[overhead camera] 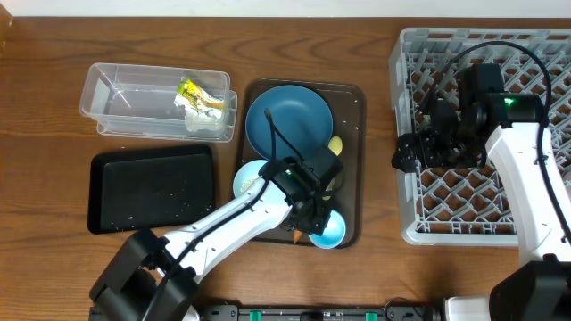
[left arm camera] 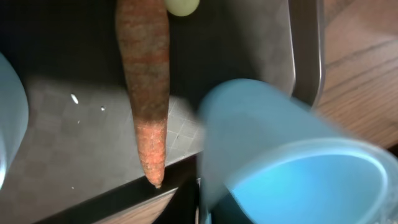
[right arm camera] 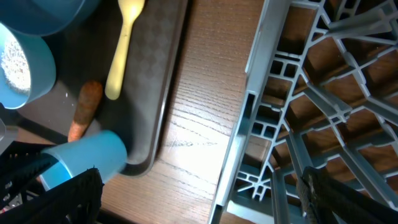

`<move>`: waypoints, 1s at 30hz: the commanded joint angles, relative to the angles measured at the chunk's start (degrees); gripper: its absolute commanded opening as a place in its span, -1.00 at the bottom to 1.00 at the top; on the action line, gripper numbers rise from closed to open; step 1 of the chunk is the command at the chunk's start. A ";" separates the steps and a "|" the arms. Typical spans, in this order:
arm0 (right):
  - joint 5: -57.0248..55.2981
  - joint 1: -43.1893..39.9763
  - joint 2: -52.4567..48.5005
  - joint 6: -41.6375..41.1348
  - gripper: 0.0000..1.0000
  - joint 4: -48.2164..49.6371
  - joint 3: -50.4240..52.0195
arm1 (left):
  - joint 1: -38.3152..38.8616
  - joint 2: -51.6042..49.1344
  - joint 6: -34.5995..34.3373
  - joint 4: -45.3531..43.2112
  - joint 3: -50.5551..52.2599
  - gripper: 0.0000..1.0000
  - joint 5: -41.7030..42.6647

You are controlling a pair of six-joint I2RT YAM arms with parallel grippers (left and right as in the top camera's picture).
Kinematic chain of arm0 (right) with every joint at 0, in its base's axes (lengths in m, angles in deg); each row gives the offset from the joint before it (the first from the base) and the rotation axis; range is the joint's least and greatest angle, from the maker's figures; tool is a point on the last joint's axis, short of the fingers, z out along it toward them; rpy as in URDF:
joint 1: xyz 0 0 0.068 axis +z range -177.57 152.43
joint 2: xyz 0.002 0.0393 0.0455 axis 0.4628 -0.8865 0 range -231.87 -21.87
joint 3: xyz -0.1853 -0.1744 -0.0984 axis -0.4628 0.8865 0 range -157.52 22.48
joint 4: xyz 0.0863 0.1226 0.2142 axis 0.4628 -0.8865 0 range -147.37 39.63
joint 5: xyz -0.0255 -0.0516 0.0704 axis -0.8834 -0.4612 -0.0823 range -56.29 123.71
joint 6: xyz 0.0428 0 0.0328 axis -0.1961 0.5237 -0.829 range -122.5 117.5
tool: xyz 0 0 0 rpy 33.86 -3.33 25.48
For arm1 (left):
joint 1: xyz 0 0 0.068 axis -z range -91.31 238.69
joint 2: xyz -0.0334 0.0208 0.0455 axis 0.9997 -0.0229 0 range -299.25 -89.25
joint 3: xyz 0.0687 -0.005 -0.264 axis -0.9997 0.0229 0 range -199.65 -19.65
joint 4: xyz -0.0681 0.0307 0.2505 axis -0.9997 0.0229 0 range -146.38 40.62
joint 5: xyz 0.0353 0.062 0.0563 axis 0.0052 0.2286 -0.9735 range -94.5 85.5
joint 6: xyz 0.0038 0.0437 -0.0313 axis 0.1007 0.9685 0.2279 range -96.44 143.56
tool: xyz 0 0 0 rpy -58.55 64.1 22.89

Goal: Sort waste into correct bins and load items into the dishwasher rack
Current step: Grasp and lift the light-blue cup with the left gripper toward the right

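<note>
**Left hand closed at the upright blue cup; right hand open over the rack**

The small light-blue cup (left arm camera: pixel 292 168), smooth glossy plastic, stands upright at the corner of the dark brown tray (overhead camera: pixel 350 178) nearest the robot and the rack. A rough, tapered orange carrot (left arm camera: pixel 146 93) lies just beside it. The left arm stretches from the desk's near edge, and the left hand (overhead camera: pixel 314 221) is closed at the cup's rim. I cannot tell whether it pinches the wall. The right hand (overhead camera: pixel 417 150), spread wide and empty, hangs over the left edge of the grey lattice dishwasher rack (overhead camera: pixel 403 214).
</note>
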 commanded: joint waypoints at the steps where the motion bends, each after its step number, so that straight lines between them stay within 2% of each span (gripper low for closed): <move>1: 0.04 0.50 1.22 -0.22 0.98 -0.04 -0.94 | -0.26 -0.35 0.11 -0.07 -0.39 -0.88 -0.04; 5: -2.16 0.48 1.22 -0.24 0.98 0.07 -0.94 | -2.84 1.49 0.11 0.09 -0.66 -0.88 0.02; 9: -5.09 0.02 1.22 -1.90 0.98 1.68 -0.94 | -8.76 5.97 0.11 -0.09 -1.81 -0.88 1.20; 11: -5.18 -0.46 1.22 -3.28 0.99 2.91 -0.94 | -13.05 8.72 0.11 -1.11 -2.12 -0.88 4.26; 14: -1.66 -0.52 1.22 -2.97 0.98 4.98 -0.94 | -20.61 12.15 0.09 -4.35 -2.10 -0.88 13.79; 16: 7.28 -0.42 1.22 1.62 0.99 6.86 -0.94 | -25.68 13.11 0.09 -7.98 -2.10 -0.88 23.76; 20: 30.64 -0.15 1.22 15.82 0.99 8.26 -0.92 | -32.41 12.57 -0.81 -16.11 -2.08 -0.87 42.88; 22: 40.74 0.52 1.22 23.32 0.99 8.09 -0.87 | -33.99 12.17 -1.31 -19.32 -2.03 -0.87 49.42; 26: 50.60 2.75 1.22 33.53 0.99 8.68 -0.87 | -34.40 12.04 -2.27 -22.73 -2.03 -0.87 55.10; 30: 53.83 5.49 1.22 38.03 0.98 11.13 -0.87 | -34.38 12.04 -2.29 -23.10 -2.03 -0.87 55.52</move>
